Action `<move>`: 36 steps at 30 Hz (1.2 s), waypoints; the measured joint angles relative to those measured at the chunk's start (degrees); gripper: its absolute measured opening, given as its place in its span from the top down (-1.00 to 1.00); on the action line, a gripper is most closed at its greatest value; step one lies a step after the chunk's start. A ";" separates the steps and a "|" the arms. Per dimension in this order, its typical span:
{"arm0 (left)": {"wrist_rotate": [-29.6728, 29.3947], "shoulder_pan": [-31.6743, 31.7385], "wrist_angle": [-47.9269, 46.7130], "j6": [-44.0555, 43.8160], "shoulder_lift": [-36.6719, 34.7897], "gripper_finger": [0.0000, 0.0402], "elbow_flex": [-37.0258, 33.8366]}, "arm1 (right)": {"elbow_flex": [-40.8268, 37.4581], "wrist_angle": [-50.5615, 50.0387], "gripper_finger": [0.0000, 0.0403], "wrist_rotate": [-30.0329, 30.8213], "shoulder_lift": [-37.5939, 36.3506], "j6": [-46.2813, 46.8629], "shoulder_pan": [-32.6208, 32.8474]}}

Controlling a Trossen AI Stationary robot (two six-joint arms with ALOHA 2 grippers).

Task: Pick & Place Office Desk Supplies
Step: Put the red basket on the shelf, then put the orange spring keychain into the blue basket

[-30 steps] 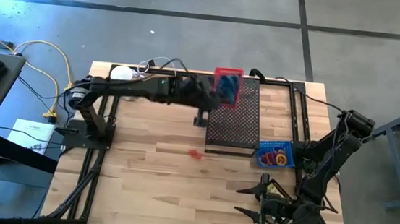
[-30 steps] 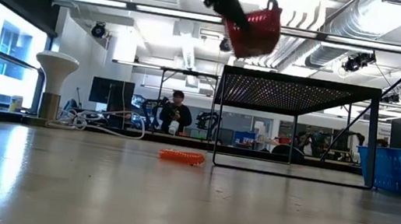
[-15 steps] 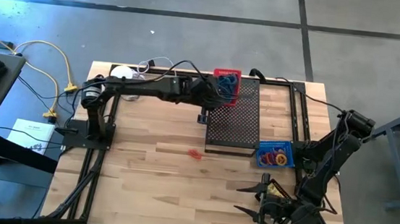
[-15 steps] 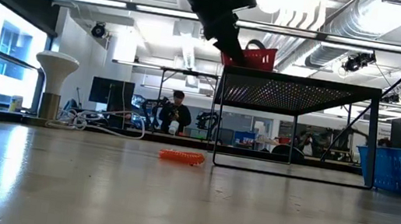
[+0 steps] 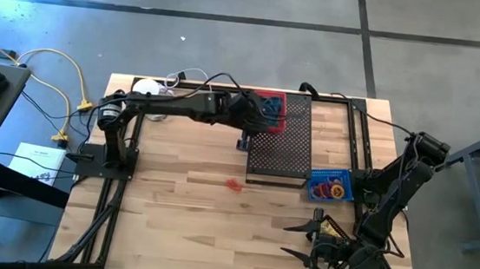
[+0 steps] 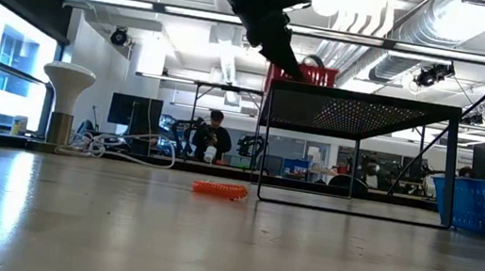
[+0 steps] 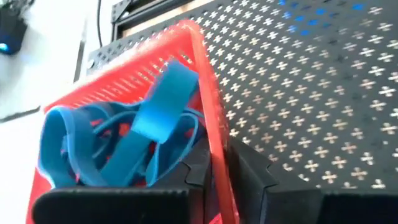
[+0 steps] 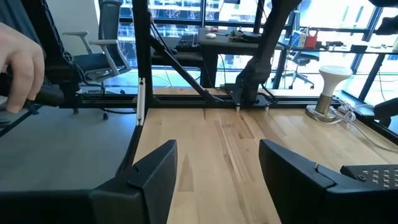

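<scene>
A small red basket [image 5: 274, 102] holding blue elastic bands [image 7: 124, 140] sits on the far left part of the black perforated stand [image 5: 281, 147]. My left gripper [image 5: 256, 110] reaches in from the table's left and is shut on the basket. In the low view the basket [image 6: 314, 73] shows just on the stand's top [image 6: 371, 100]. A blue basket [image 5: 331, 186] with coloured rings stands by the stand's near right corner. An orange loop [image 5: 233, 184] lies on the bare table. My right gripper [image 5: 314, 237] waits open near the table's near right edge. My left gripper holds the red basket by its side wall [image 7: 210, 146], one finger inside [image 7: 196, 168] and one outside [image 7: 249, 171]. The fingers come slanting down from the table's left. The basket sits roughly level with its bottom on the perforated stand.
A white round object with a cable [image 5: 146, 86] stands at the far left corner, seen in the low view as a white stand [image 6: 68, 92]. Bare wood stretches from the orange loop [image 6: 220, 189] toward the near edge. A person's hand [image 8: 18, 68] shows beyond the table.
My left gripper has come down toward the stand with the red basket. The basket was high and tilted a second ago; now it is level on the stand's far left part. The gripper has kept its hold.
</scene>
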 joint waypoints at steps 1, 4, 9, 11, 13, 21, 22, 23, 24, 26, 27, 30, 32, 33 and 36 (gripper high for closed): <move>0.11 -0.01 0.12 0.47 0.00 0.78 0.00 | 0.00 0.02 -0.07 0.01 0.00 0.01 0.00; 0.20 -0.06 0.17 1.52 0.00 0.77 0.00 | 0.00 0.02 -0.07 -0.02 0.00 0.02 0.00; 0.06 0.00 0.24 1.33 0.00 0.75 0.00 | 0.00 0.02 -0.07 -0.03 0.00 0.04 0.00; 0.06 -0.01 1.10 1.85 0.00 0.75 0.00 | 0.00 0.02 -0.07 -0.02 0.00 0.04 0.00; 0.05 -0.29 2.34 1.96 0.00 0.75 0.00 | 0.00 0.00 -0.07 -0.03 0.00 0.04 0.00; -2.85 -2.20 2.95 2.13 0.00 0.75 0.00 | 0.00 0.00 -0.07 -0.03 0.00 0.04 0.00; -3.98 -2.65 2.92 2.13 -0.14 0.75 0.00 | 0.00 -0.03 -0.07 -0.03 0.00 0.04 0.00; -4.99 -3.14 2.66 2.13 -0.51 0.75 -0.01 | 0.00 -0.07 -0.07 -0.03 0.00 0.04 0.00; -6.43 -3.87 2.35 2.11 -0.97 0.75 -0.02 | 0.00 -0.16 -0.07 -0.03 0.00 0.04 0.00; -9.30 -6.51 -0.03 2.44 -2.48 0.75 -0.02 | 0.00 -0.37 -0.07 -0.05 0.00 0.07 0.00; -10.95 -8.25 -2.28 3.26 -3.23 0.75 -0.01 | 0.00 -0.39 -0.07 -0.05 0.00 0.07 0.00; -14.46 -14.26 -11.21 3.37 -4.99 0.75 0.00 | 0.00 -0.44 -0.07 -0.44 0.00 0.07 0.00; -13.63 -18.11 -17.19 -0.11 -6.12 0.75 -0.02 | 0.00 -0.58 -0.07 -1.15 0.00 0.09 0.00; -12.33 -19.82 -20.04 -2.59 -6.75 0.75 -0.02 | -0.02 -0.62 -0.07 -1.52 0.00 0.09 0.00; -2.61 -23.61 -28.75 -10.46 -7.16 0.75 0.02 | -0.01 -0.81 -0.07 -1.56 0.00 0.09 0.00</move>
